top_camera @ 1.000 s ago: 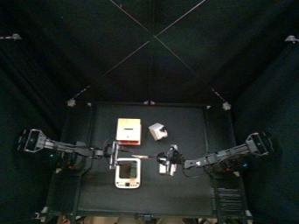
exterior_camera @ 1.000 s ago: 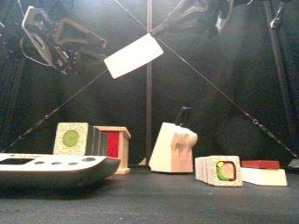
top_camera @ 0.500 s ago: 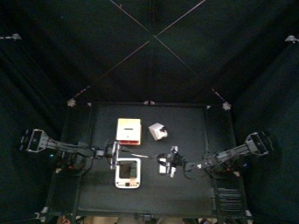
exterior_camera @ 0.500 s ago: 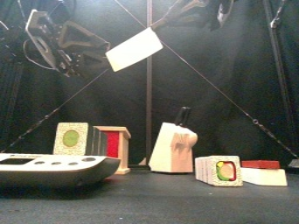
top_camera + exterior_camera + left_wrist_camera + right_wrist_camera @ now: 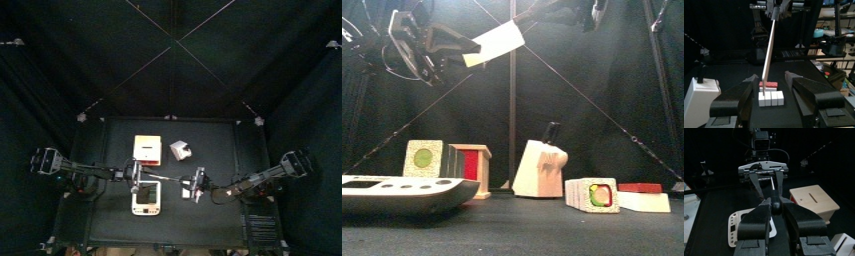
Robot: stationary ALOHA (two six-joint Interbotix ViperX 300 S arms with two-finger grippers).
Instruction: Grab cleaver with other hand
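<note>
Overhead, I see the cleaver (image 5: 500, 41) held aloft at lower centre.
Right gripper (image 5: 775, 204) clamps its handle; left gripper (image 5: 771, 87) gapes. Knife block (image 5: 543, 168) and scale (image 5: 396, 191) below.

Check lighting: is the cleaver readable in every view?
Front view: cleaver brightly lit against dark curtains. Left wrist view: blade edge-on, a thin bright line seen between open jaws of left gripper. Top view: a thin light line between the grippers. Right wrist view: handle black on black.
</note>
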